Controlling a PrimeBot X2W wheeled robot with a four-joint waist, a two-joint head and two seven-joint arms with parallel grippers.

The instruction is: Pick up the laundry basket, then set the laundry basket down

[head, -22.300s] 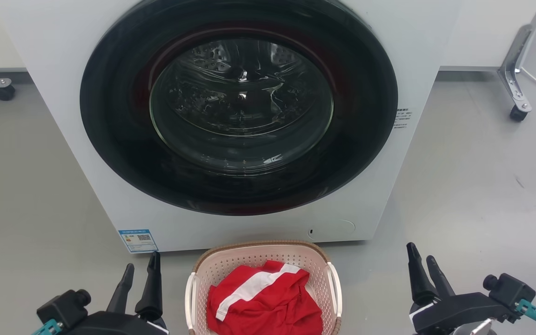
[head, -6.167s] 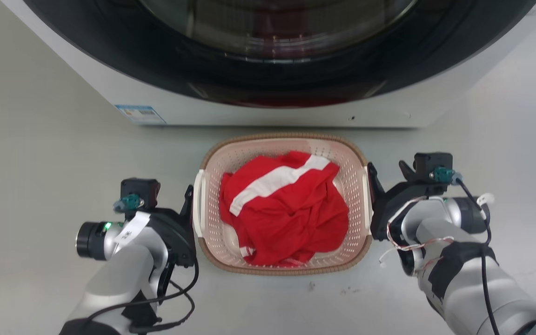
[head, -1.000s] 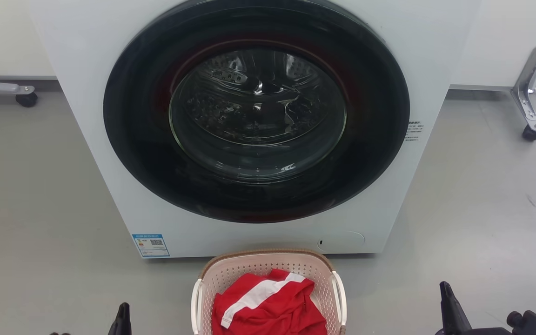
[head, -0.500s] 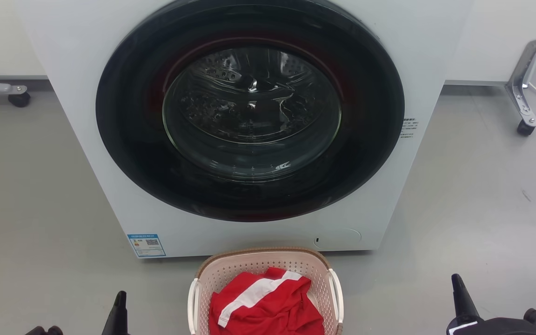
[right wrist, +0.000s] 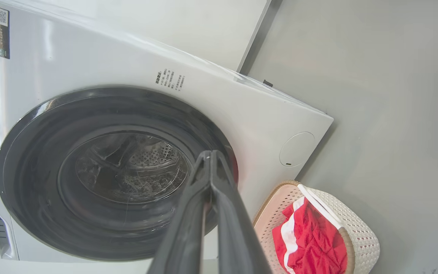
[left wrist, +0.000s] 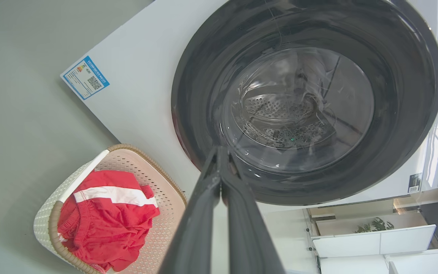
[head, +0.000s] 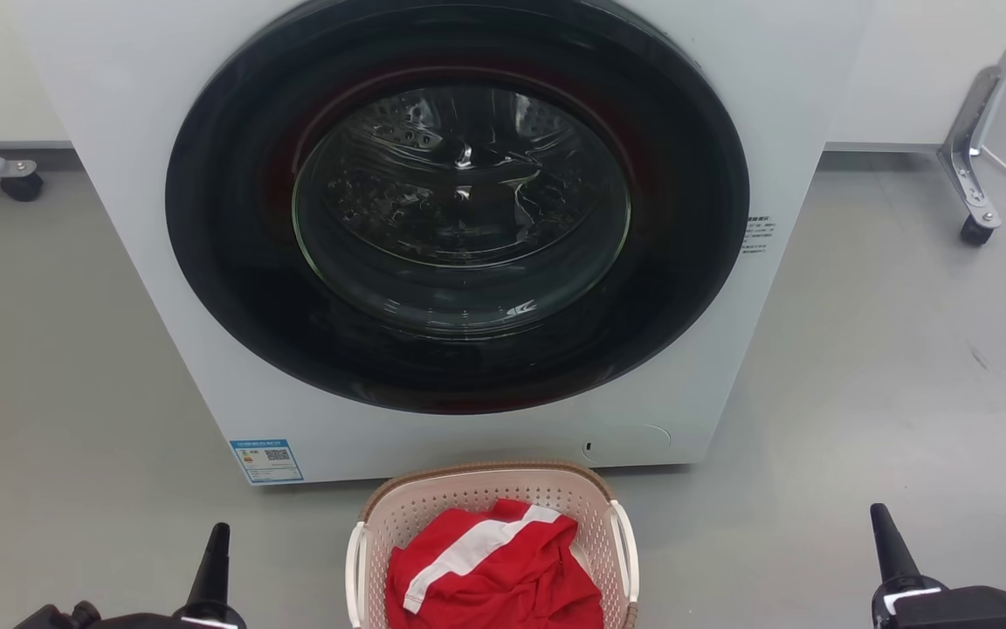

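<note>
- Smooth grey floor (head: pixel 861 349) carries everything
- White washing machine (head: pixel 459 210) stands on it, its dark round door shut
- Pale pink laundry basket (head: pixel 485 470) sits on the floor just in front of the machine's base
- Wheeled metal leg (head: pixel 968 188) at far right and black caster (head: pixel 21 186) at far left, both well apart from the basket

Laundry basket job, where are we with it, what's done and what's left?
Done, it seems: the laundry basket stands on the floor in front of the washing machine, red garment inside. In hand: nothing; the left hand and right hand are both shut, empty and clear of it. Left: nothing that I can see.
</note>
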